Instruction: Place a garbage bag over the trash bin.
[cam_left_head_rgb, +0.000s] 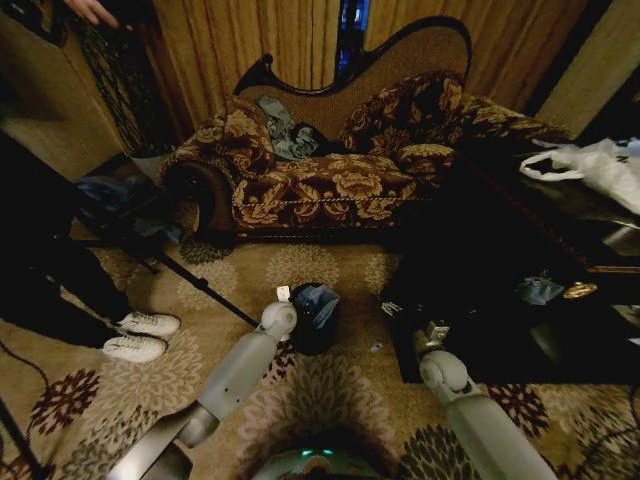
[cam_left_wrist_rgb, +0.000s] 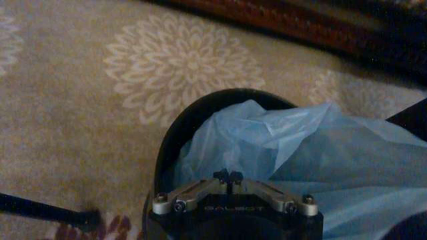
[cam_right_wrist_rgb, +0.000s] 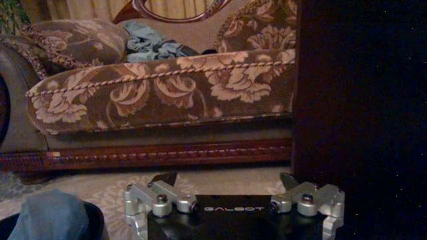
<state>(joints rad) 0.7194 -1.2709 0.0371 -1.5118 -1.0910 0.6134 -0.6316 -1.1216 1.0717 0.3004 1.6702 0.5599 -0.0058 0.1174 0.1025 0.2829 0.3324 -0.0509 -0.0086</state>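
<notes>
Left gripper (cam_left_wrist_rgb: 229, 176) pinches the flimsy, slippery bag (cam_left_wrist_rgb: 313, 150) above the bin (cam_left_wrist_rgb: 175, 135); best gripped by its hem; right gripper (cam_right_wrist_rgb: 230, 181) hangs spread.

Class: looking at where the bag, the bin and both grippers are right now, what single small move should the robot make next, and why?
Probably the left gripper, shut on the bag, should draw that film out over the near rim of the bin. The bag sits bunched in and above the bin with only part of the rim bare. The right gripper is open and apart from the bin.
</notes>
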